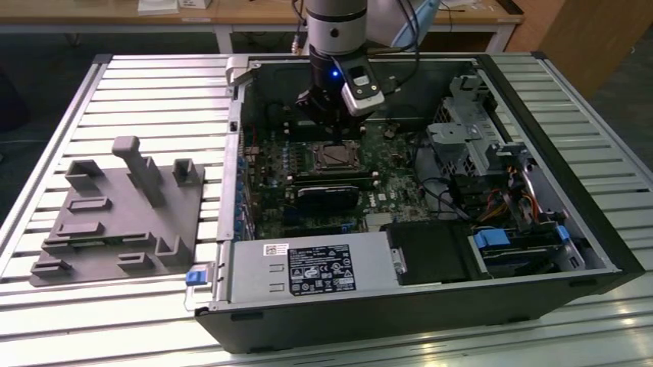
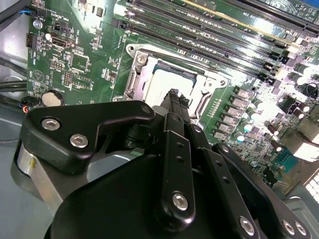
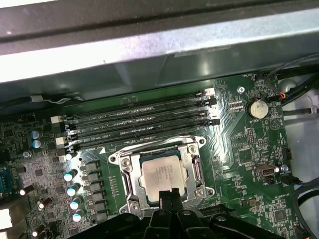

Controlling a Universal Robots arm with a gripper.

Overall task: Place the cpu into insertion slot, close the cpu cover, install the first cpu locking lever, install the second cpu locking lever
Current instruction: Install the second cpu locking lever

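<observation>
Item one: the gripper (image 1: 329,130), seen in the exterior view at upper centre of the frame, hanging inside the open computer case (image 1: 571,229) above the motherboard (image 1: 393,195). In both wrist views we see its black fingers (image 3: 169,196) brought together at the tip, pointing down at the near edge of the socket; we see nothing between them, and we cannot tell whether the tip touches the metal.

Item two: the cpu (image 3: 162,174), pale silver-grey face up, seated in the insertion slot (image 3: 125,164), at lower centre of the first wrist view. In the second wrist view we find it just above the frame's centre (image 2: 164,82).

Item three: the cpu cover (image 3: 194,172), a silvery frame lying flat around the chip, its window showing the chip's face.

Item four: four long black memory slots (image 3: 139,124), just beside the socket, between it and the case wall.

Item five: a grey parts tray (image 1: 122,222) on the slatted table (image 1: 153,92), at the exterior view's left, close beside the case.
</observation>
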